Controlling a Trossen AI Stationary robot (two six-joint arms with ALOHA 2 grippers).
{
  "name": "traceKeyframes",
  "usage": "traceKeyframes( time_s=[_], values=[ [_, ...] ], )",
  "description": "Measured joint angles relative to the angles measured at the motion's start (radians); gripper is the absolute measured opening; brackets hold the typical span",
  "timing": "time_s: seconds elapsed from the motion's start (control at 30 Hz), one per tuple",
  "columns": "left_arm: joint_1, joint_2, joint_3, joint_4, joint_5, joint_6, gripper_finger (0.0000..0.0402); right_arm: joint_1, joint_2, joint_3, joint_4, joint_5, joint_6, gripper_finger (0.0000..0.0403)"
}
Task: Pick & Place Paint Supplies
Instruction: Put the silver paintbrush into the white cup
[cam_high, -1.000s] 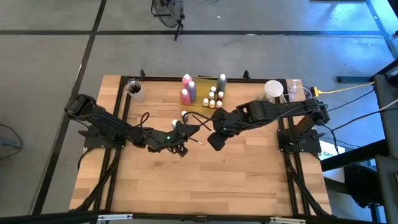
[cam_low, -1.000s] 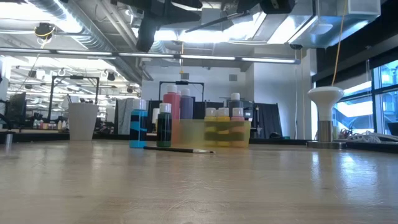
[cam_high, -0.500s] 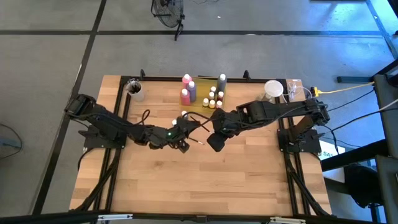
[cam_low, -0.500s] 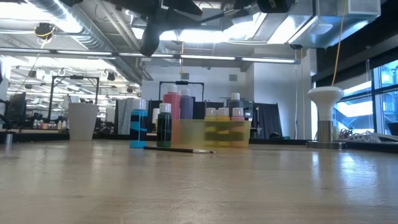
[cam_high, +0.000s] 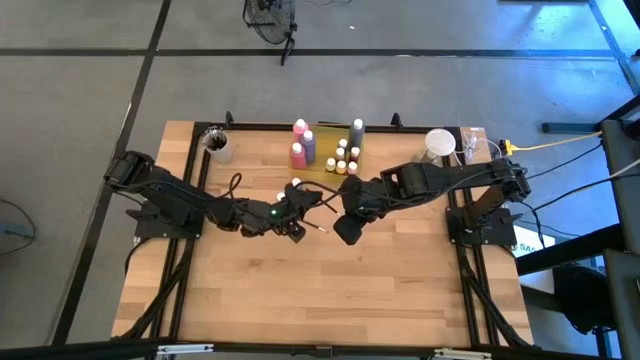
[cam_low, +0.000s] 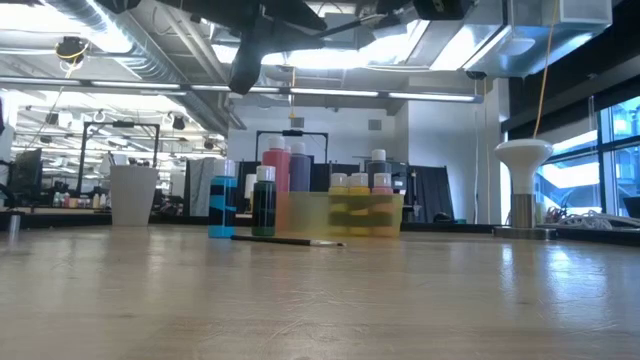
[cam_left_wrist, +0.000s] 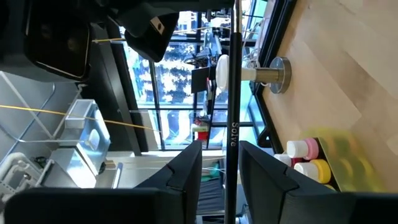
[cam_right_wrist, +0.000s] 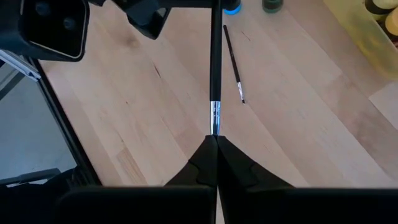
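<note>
A thin dark brush (cam_right_wrist: 214, 68) hangs in the air over the table's middle, between my two grippers. My right gripper (cam_right_wrist: 214, 138) is shut on its metal-ringed end. My left gripper (cam_left_wrist: 225, 163) is open, one finger on each side of the brush's handle (cam_left_wrist: 232, 93), with a gap showing. A second brush (cam_right_wrist: 233, 62) lies flat on the wood below. A blue bottle (cam_low: 222, 205) and a dark green bottle (cam_low: 263, 205) stand on the table in front of the yellow tray (cam_high: 322, 165). The tray holds small white-capped bottles (cam_high: 345, 158). My right gripper pinches the brush at its silver ferrule (cam_right_wrist: 214, 115), between the two fingertips. The bristle tip is hidden between the fingers. The fingers slant down from the table's right side, and the handle runs on from them toward my left gripper. The brush is lifted clear of the table.
Pink bottles (cam_high: 298, 152), a purple one (cam_high: 309, 143) and a grey one (cam_high: 357, 130) stand in the tray at the table's far edge. A pale cup (cam_high: 215, 143) stands far left and a white stemmed cup (cam_high: 438, 143) far right. The near half of the table (cam_high: 330, 290) is bare wood.
</note>
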Motion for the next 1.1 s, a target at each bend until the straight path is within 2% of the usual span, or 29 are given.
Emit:
traceKeyframes(
  time_s=[0.2, 0.37, 0.5, 0.67, 0.83, 0.9, 0.97, 1.03, 1.1],
  values=[
    [0.005, 0.000, 0.000, -0.002, 0.000, -0.004, 0.0074, 0.000, 0.000, 0.000, 0.000, 0.000, 0.000, 0.0000],
    [0.005, 0.000, 0.000, -0.002, -0.001, -0.006, 0.0030, 0.000, 0.000, 0.000, 0.007, 0.000, -0.004, 0.0001],
    [0.004, 0.000, -0.002, -0.005, -0.053, -0.006, 0.0012, -0.001, -0.001, 0.000, 0.034, 0.001, -0.018, 0.0008],
    [0.003, 0.000, -0.002, -0.009, -0.125, -0.005, 0.0012, -0.001, -0.001, 0.000, 0.035, -0.016, -0.071, 0.0040],
    [-0.002, -0.055, -0.001, -0.089, -0.288, -0.025, 0.0012, -0.010, -0.011, 0.000, 0.003, -0.037, -0.135, 0.0100],
    [0.008, -0.117, -0.001, -0.201, -0.307, -0.099, 0.0012, -0.025, -0.024, 0.000, -0.018, -0.014, -0.165, 0.0128],
    [0.033, -0.207, -0.001, -0.331, -0.285, -0.241, 0.0012, -0.041, -0.034, 0.001, -0.032, 0.016, -0.202, 0.0153],
    [0.073, -0.313, -0.001, -0.464, -0.206, -0.439, 0.0012, -0.053, -0.048, 0.001, -0.058, 0.041, -0.257, 0.0173],
    [0.132, -0.420, -0.003, -0.572, -0.071, -0.654, 0.0012, -0.060, -0.054, 0.001, -0.051, 0.060, -0.305, 0.0188]
  ],
)
